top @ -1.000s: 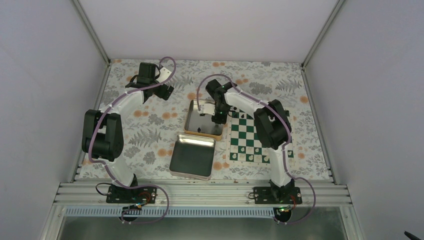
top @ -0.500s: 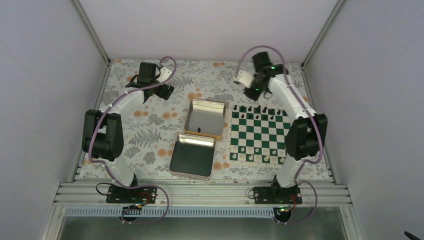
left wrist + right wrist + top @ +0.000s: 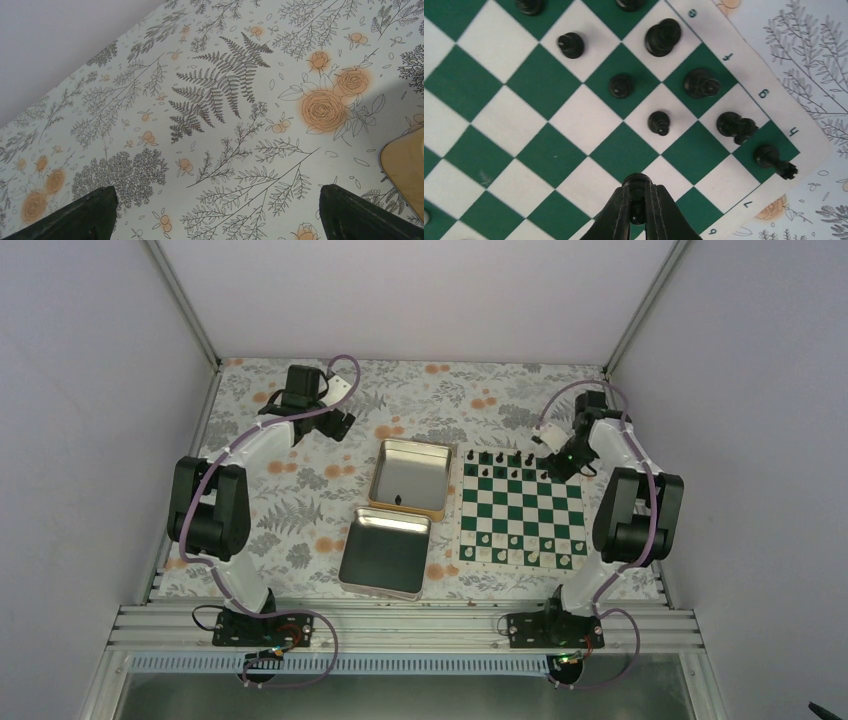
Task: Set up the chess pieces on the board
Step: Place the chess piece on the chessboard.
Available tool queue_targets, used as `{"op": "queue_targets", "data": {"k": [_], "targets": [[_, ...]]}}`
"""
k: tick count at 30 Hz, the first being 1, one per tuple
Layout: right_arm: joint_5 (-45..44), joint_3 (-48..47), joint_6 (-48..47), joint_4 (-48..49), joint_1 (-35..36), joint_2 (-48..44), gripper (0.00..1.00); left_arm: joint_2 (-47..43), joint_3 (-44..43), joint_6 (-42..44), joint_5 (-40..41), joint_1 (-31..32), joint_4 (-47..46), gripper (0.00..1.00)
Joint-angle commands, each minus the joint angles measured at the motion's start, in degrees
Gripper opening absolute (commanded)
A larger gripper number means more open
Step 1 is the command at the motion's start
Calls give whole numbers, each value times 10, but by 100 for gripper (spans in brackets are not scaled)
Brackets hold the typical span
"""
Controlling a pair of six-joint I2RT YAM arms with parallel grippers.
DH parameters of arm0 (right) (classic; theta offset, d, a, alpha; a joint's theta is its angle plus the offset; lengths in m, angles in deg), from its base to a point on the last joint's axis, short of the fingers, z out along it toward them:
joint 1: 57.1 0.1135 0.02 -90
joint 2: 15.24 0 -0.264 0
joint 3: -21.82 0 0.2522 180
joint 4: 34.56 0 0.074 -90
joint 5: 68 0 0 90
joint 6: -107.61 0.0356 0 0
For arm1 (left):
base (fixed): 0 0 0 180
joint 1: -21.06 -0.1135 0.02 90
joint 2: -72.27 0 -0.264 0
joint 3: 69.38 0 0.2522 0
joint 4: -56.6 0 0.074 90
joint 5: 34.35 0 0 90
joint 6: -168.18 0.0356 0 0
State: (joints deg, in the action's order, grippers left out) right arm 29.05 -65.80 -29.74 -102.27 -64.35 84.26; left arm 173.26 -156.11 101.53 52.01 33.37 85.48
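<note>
The green and white board (image 3: 520, 515) lies right of centre, with black chess pieces (image 3: 500, 458) along its far rows and white ones near the front. My right gripper (image 3: 562, 462) is at the board's far right corner, shut on a small black pawn (image 3: 637, 185) just above the squares (image 3: 574, 120). Several black pieces (image 3: 701, 84) stand beyond it near the lettered border. One black piece (image 3: 400, 499) lies in the open tin. My left gripper (image 3: 335, 423) is open and empty over the floral cloth (image 3: 220, 125) at the far left.
An open metal tin (image 3: 410, 475) sits left of the board and its lid (image 3: 385, 552) lies nearer the front. The tin's corner (image 3: 405, 170) shows at the right edge of the left wrist view. Walls close in on three sides.
My right arm swung from the tin, up over the back of the table, and down to the board's far right corner with the pawn. The left arm barely moved.
</note>
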Motion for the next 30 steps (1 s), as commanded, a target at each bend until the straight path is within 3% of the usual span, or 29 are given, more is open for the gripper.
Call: {"op": "queue_targets", "data": {"k": [1, 12, 30], "targets": [[19, 8, -13, 55, -26, 22, 7, 8, -17, -3, -2, 2, -4, 100], [18, -15, -24, 79, -77, 102, 7, 13, -21, -3, 4, 3, -1, 100], [46, -45, -28, 59, -81, 130, 8, 20, -18, 1, 7, 3, -3, 100]]}}
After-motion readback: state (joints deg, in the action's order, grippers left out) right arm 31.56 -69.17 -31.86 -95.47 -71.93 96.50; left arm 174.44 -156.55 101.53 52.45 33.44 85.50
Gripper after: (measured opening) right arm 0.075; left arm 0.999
